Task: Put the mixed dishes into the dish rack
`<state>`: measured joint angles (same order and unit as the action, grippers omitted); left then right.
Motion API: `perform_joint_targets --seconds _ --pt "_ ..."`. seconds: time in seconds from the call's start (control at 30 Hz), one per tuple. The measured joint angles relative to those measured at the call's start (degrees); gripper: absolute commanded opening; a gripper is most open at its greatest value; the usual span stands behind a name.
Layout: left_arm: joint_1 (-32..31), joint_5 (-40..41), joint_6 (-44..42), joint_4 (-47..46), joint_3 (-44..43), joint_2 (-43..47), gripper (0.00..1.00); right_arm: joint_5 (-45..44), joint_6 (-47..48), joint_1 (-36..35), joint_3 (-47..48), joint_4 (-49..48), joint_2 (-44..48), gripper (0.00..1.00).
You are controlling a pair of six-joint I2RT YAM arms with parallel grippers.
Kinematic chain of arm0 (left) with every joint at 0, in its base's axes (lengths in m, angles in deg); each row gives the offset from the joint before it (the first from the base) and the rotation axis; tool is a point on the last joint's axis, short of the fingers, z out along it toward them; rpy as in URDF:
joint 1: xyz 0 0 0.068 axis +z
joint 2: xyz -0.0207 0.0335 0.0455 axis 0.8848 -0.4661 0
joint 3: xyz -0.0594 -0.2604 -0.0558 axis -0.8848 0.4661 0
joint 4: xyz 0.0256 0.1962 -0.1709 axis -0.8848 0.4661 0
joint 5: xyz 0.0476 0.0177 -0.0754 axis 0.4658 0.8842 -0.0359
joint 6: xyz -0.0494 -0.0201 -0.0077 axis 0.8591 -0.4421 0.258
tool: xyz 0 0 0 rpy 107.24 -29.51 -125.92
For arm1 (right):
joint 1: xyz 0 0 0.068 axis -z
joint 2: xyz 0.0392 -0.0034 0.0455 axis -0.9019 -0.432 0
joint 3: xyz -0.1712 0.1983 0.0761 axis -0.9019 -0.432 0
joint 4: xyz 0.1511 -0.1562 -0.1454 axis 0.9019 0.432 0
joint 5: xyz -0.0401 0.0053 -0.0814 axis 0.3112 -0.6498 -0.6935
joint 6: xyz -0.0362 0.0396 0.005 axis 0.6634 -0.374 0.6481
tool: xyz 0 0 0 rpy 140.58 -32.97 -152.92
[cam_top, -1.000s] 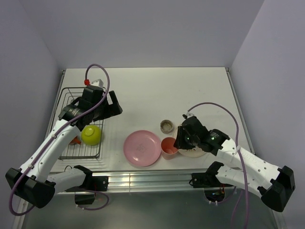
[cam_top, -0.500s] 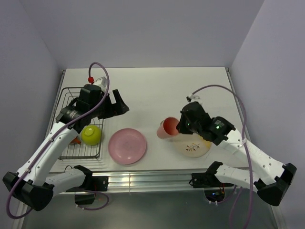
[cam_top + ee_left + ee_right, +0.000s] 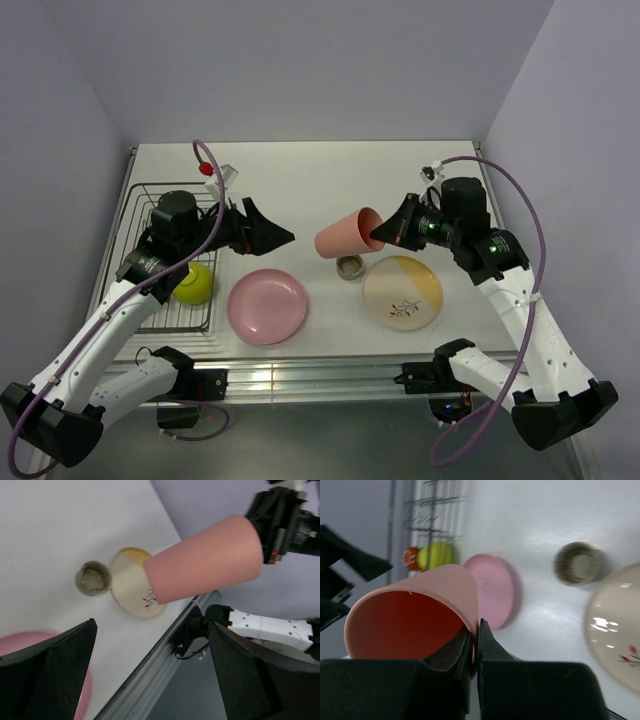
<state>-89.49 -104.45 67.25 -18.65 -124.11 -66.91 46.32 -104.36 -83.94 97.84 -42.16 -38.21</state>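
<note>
Right claw (image 3: pixel 475 635) tight on salmon-pink cup (image 3: pixel 447 587)

White arms (image 3: pixel 98 328), black joints (image 3: pixel 45 405), purple cables (image 3: pixel 541 270), black left claw (image 3: pixel 152 625)

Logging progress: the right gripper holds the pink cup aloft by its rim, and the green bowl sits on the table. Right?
No: the top view shows the green bowl in the rack, not on the table. The right gripper does hold the pink cup aloft by its rim.
</note>
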Motion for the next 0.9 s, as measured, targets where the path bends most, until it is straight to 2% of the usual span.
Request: perform_joint_targets --seconds 0.1,0.33,0.57,0.9 --pt "0.00 -5.01 0.98 -5.73 1.03 0.72 0.99 12.02 -2.64 1.73 -2.47 -5.33 -0.66 0.00" --pt "0.00 -14.43 2.64 -16.26 4.09 1.70 0.99 29.53 -11.72 2.21 -7.58 -19.02 -2.12 0.00" --pt "-0.15 -18.51 3.93 -21.84 5.75 1.81 0.99 36.92 -20.68 2.23 -10.71 -31.41 -3.08 0.00" --pt "-2.01 -20.24 5.79 -27.17 6.60 2.01 0.99 39.47 -29.55 2.27 -12.85 -43.56 -6.29 0.00"
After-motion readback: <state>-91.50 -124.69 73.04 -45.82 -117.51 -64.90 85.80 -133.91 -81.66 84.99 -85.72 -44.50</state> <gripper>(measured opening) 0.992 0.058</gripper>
